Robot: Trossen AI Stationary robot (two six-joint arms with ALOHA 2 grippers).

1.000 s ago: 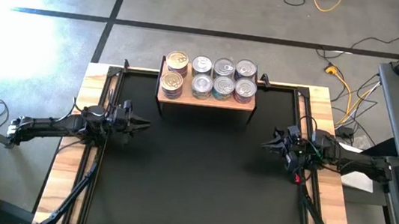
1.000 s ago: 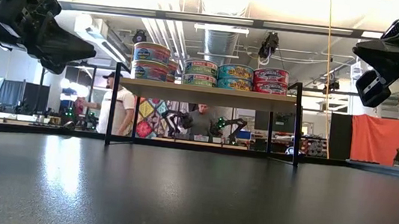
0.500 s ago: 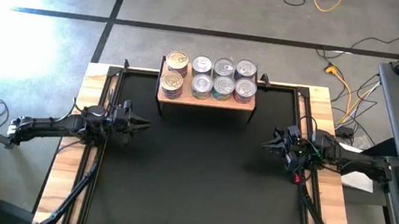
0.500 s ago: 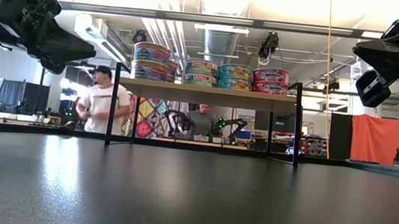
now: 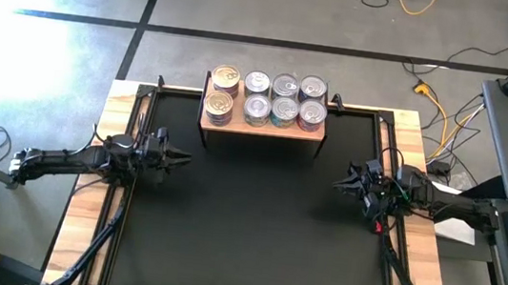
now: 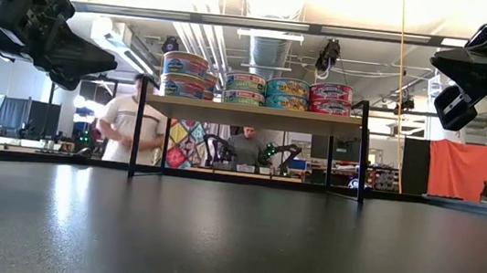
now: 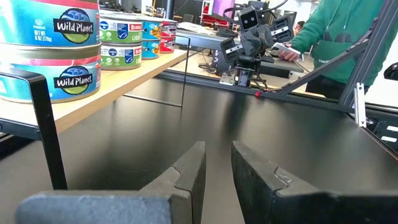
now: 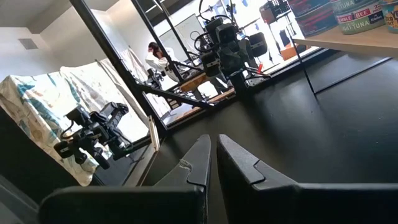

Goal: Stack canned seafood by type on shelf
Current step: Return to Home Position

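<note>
On the black table (image 5: 243,237), the shelf (image 5: 261,124) holds eight can stacks (image 5: 285,98); both end effectors (image 5: 185,160) (image 5: 338,183) hover empty, nearly closed.

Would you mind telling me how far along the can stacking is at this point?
It looks finished: the tins all sit on the shelf, in stacks whose labels match in the low view. Nothing is in hand: the left gripper and right gripper hover empty at the table's sides. No cans show elsewhere.
</note>
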